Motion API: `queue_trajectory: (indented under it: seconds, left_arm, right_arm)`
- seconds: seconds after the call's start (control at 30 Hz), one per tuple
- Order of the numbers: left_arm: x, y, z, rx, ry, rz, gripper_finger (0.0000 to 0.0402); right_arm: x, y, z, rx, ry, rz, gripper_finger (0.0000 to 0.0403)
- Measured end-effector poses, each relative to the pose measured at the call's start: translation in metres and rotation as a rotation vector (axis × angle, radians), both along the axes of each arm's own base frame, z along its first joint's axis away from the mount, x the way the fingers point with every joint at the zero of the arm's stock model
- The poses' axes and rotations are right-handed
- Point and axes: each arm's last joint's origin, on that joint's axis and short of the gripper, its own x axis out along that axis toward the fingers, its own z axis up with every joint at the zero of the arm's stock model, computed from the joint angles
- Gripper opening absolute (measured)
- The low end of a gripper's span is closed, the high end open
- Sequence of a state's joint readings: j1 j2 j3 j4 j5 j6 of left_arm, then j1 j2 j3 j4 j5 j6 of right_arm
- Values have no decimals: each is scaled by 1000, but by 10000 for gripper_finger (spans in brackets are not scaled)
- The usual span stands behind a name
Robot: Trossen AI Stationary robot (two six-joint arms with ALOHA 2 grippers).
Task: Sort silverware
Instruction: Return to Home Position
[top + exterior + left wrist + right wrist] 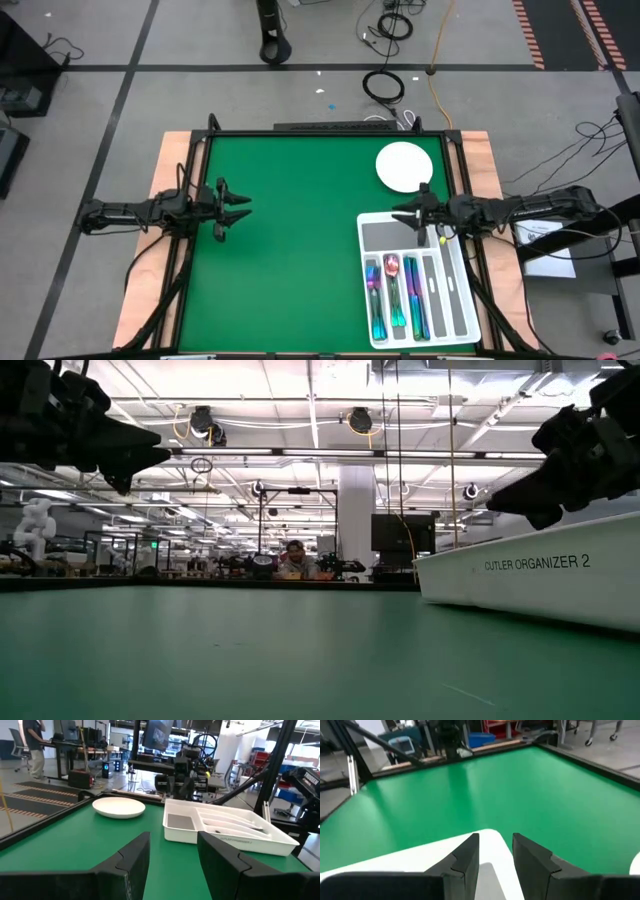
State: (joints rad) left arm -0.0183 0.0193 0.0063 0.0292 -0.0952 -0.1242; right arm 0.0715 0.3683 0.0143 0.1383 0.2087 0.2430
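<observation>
The silverware (395, 298) lies in the long compartments of a white tray (463, 300) at the table's near right; its pieces shine pink, purple and blue. My right gripper (405, 215) hovers level over the tray's far end (420, 857), open with nothing between its fingers. Above the bare green mat near the table's left edge, my left gripper (236, 205) is also open and empty, pointing toward the tray (225, 827). In the low view both grippers (130, 460) (520, 500) hang clear of the table.
A round white plate (404, 165) sits on the mat just beyond the tray, at the far right. The green mat (290, 240) between the two arms is bare. A black frame (330, 131) rims the table.
</observation>
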Motion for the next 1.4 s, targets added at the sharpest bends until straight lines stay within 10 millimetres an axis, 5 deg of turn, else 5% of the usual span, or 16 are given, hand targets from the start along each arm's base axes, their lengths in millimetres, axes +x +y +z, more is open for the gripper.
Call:
queue_trajectory:
  seconds: [1.4]
  left_arm:
    - [0, 0, 1, 1, -11, -15, 166]
  right_arm:
    - [-1, 0, -5, -4, 59, 2, 105]
